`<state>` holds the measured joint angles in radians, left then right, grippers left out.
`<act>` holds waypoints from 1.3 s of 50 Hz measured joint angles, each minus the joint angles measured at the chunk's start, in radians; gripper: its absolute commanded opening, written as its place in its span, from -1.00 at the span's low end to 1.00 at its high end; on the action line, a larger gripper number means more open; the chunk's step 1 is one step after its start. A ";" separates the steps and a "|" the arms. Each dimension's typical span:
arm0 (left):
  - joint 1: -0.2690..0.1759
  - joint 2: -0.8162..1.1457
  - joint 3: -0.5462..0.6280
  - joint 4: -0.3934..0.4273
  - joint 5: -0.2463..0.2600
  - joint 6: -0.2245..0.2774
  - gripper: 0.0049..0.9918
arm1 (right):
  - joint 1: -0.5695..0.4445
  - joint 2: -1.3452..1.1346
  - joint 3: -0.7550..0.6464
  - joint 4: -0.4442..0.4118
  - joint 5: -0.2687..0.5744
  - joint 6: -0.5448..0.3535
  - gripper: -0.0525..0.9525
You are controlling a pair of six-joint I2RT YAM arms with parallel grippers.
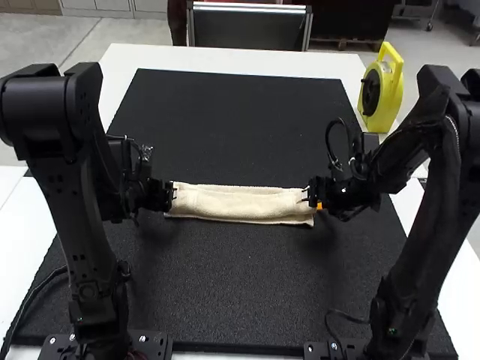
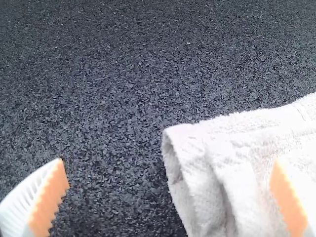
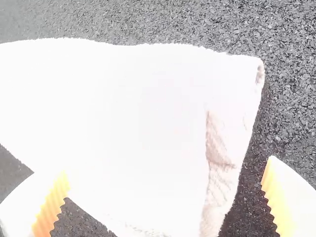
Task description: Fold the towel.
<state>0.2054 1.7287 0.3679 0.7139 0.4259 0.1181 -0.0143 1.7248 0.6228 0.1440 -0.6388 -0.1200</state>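
In the high view my left gripper (image 1: 171,196) is at the left end of the cream towel (image 1: 244,204), and my right gripper (image 1: 309,197) is at its right end. The towel lies as a long narrow folded strip running left to right. In the left wrist view my left gripper (image 2: 173,197) stands open, one finger over the towel (image 2: 217,153), the other over the dark mat. My right gripper (image 3: 165,197) is also open in the right wrist view, its fingers to either side of the end of the towel (image 3: 138,113), where layers show at the edge.
A black mat (image 1: 240,112) covers most of the white table (image 1: 225,58). A yellow reel-like object (image 1: 386,90) stands at the table's back right.
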 measured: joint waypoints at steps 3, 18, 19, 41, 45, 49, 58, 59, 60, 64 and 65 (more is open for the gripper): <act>0.006 0.000 0.000 -0.005 0.003 0.000 0.94 | 0.000 0.000 0.000 0.000 0.000 0.001 0.90; 0.035 -0.002 0.000 -0.007 0.013 0.000 0.94 | 0.043 0.000 -0.013 0.011 -0.008 0.026 0.26; 0.035 -0.003 0.000 -0.008 0.013 0.000 0.94 | 0.044 0.000 -0.013 0.015 -0.008 0.029 0.22; 0.040 -0.029 0.000 -0.034 0.023 0.000 0.94 | 0.045 0.000 -0.030 0.077 -0.007 0.060 -0.33; 0.047 -0.043 0.000 -0.036 0.024 0.000 0.94 | 0.045 0.000 -0.040 0.082 -0.006 0.063 0.50; 0.053 -0.058 0.000 -0.035 0.024 0.000 0.94 | 0.045 0.000 -0.047 0.098 0.009 0.064 0.90; 0.053 -0.061 0.000 -0.038 0.024 0.000 0.94 | 0.045 -0.005 -0.047 0.114 -0.001 0.066 0.92; 0.053 -0.061 0.000 -0.038 0.024 0.000 0.94 | 0.045 -0.005 -0.047 0.114 0.000 0.067 0.92; 0.053 -0.061 0.000 -0.039 0.024 0.000 0.94 | 0.045 -0.005 -0.047 0.114 0.000 0.068 0.92; 0.053 -0.061 0.000 -0.045 0.024 0.000 0.94 | 0.040 -0.005 -0.047 0.114 0.000 0.068 0.92; 0.053 -0.061 0.000 -0.045 0.024 0.000 0.94 | 0.036 -0.004 -0.047 0.114 0.000 0.068 0.92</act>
<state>0.2581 1.6676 0.3679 0.6685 0.4500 0.1177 0.0219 1.7206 0.5755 0.2581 -0.6388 -0.0525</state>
